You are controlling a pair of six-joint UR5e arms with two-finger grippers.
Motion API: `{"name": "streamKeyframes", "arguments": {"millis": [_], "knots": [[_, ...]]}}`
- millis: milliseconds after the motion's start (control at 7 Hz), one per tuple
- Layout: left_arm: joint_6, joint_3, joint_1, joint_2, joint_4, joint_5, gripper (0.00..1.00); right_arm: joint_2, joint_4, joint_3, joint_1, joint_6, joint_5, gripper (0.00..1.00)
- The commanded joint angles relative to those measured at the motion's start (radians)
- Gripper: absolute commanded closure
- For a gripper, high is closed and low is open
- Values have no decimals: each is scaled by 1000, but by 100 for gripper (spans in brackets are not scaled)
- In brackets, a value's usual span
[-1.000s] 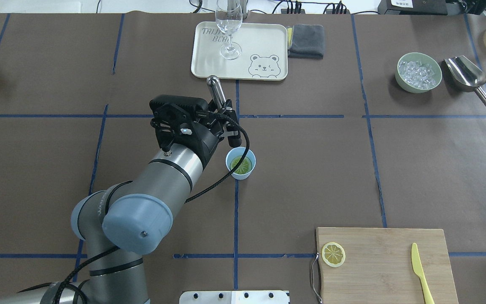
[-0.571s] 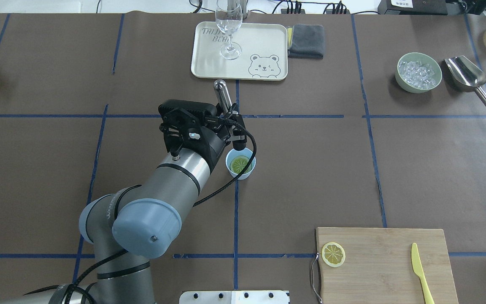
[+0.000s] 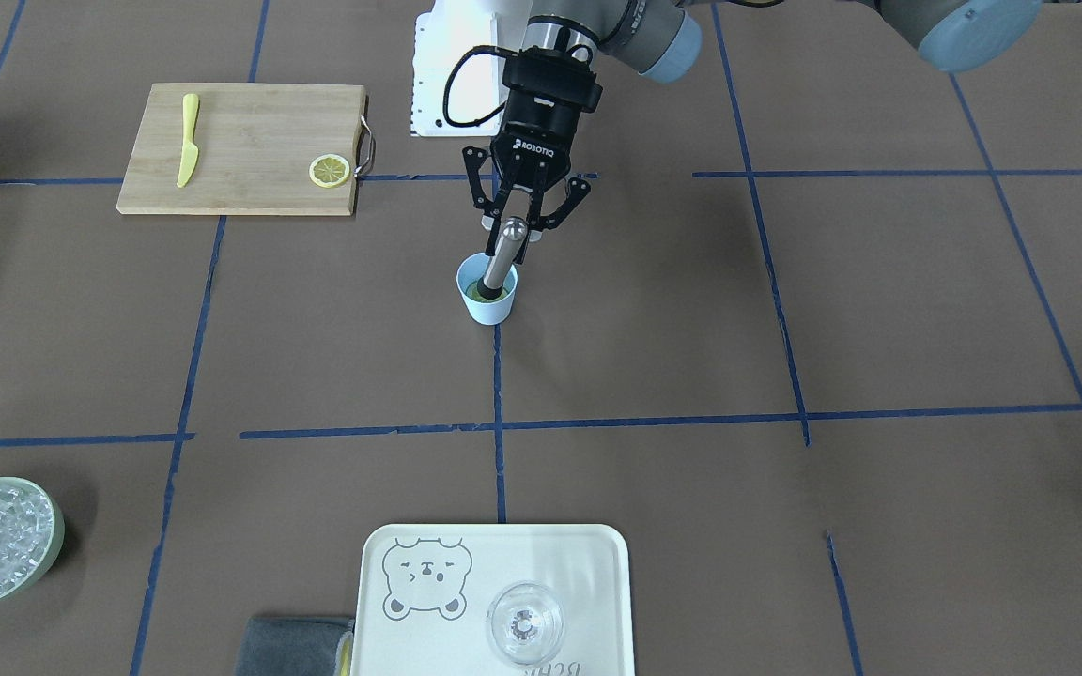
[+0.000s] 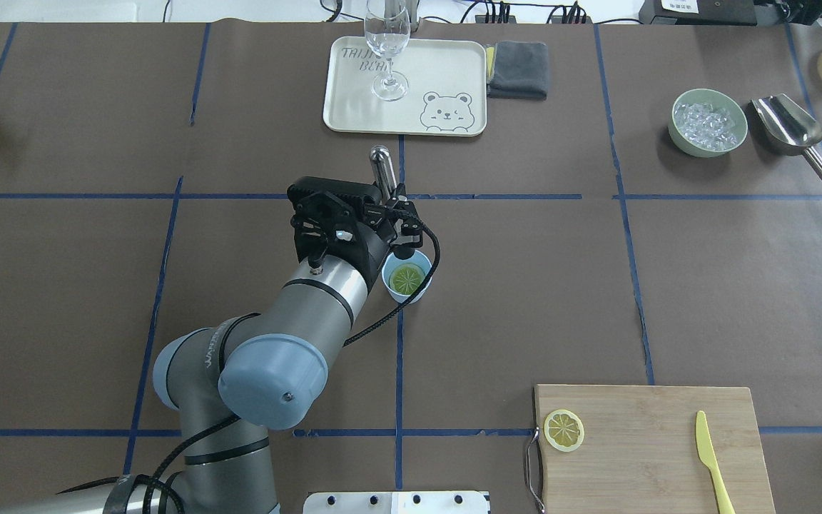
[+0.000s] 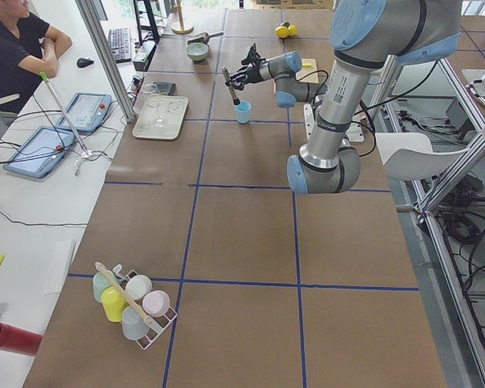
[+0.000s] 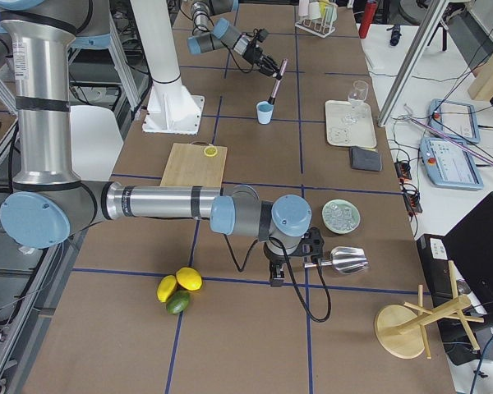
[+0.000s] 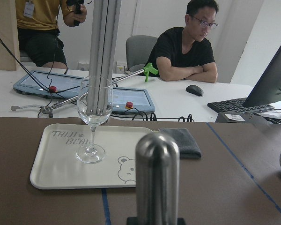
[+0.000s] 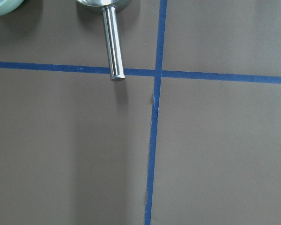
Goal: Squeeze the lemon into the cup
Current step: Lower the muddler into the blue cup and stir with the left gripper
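Spreading under everything, the brown counter (image 4: 525, 285) with its blue tape grid is carrying all the things. The left arm (image 4: 311, 314) is reaching forward to the middle of it, while the right arm (image 6: 164, 201) is lying low over the robot's right end, showing mainly in the right side view. A wooden cutting board (image 4: 653, 442) is sitting at the near right with a thin lemon slice (image 4: 564, 430) and a yellow knife (image 4: 711, 457) on it, well apart from each other. A cream tray (image 4: 447, 64) with a bear drawing is resting at the far edge, bearing an upright clear glass (image 4: 387, 43), and a grey cloth (image 4: 518, 69) is lying just beside it. A pale-green bowl (image 4: 709, 152) of ice and a steel scoop (image 4: 789, 125) are sitting side by side at the far right. The right claw (image 6: 314, 250) is hanging near the scoop's handle, and it is open. The left claw (image 3: 513, 230) is gripping a steel rod (image 3: 501, 258) with its fingers closed on the shaft, and the rod is tilting, its rounded top leaning away from the robot and its dark lower end dipping into the cup (image 4: 411, 298). That light-blue cup is standing upright on a tape line at the counter's centre, just in front of the left wrist. The lemon (image 4: 407, 278) is lying inside the cup, cut face up, with the rod's tip at the cup's far side; whether they are touching cannot be made out.
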Motion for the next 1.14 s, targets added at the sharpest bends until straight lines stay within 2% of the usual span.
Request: {"name": "streamKeyframes", "arguments": {"millis": [0, 571, 1000], "knots": [[-1, 16, 18, -1, -1, 0, 100, 1, 0, 0, 1, 0, -1, 0], [-8, 102, 49, 1, -68, 0, 100, 8, 1, 0, 13, -3, 1, 0], [-1, 94, 49, 1, -70, 0, 100, 10, 1, 0, 16, -3, 1, 0]]}}
